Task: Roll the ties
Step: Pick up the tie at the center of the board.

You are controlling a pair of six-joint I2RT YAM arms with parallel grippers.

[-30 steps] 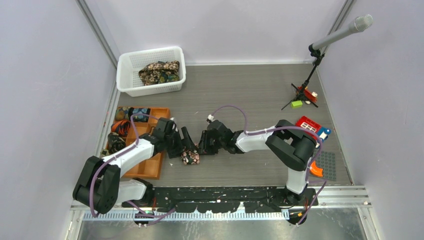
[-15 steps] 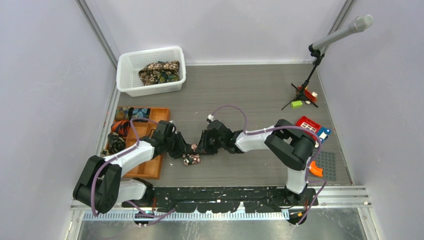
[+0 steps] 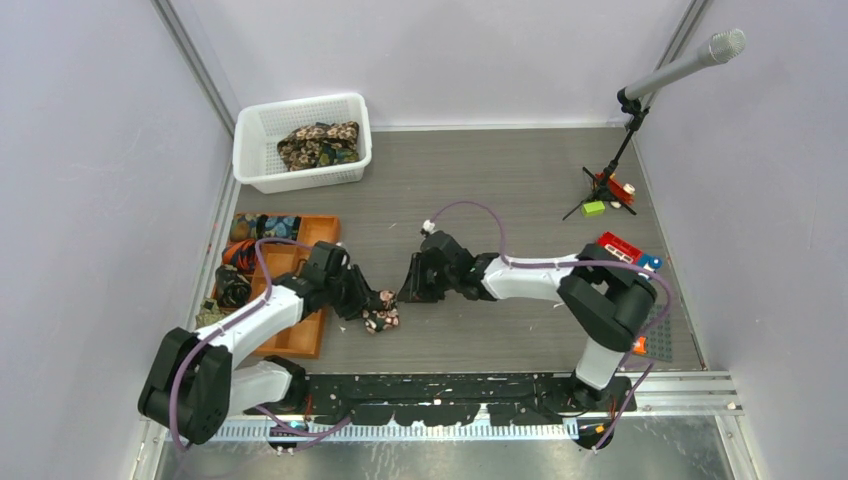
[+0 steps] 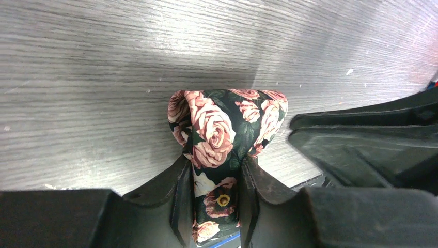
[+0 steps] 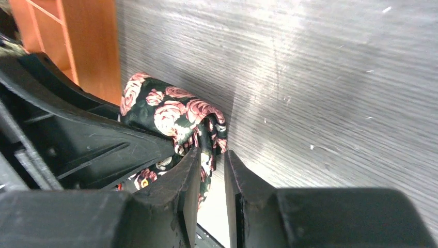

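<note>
Floral tie (image 4: 222, 132), rolled, pinched in left claw (image 4: 216, 178), on table (image 4: 103, 62)

Surface: grey wood-grain table (image 3: 500, 180)
Far left: white basket (image 3: 300, 178)
Left edge: orange tray (image 3: 303, 338)
Middle: rolled floral tie (image 3: 381, 317) (black, pink roses)
Right: microphone stand (image 3: 603, 186)

Tie (image 3: 381, 316) on table (image 3: 500, 180), right of tray (image 3: 300, 345)
</note>
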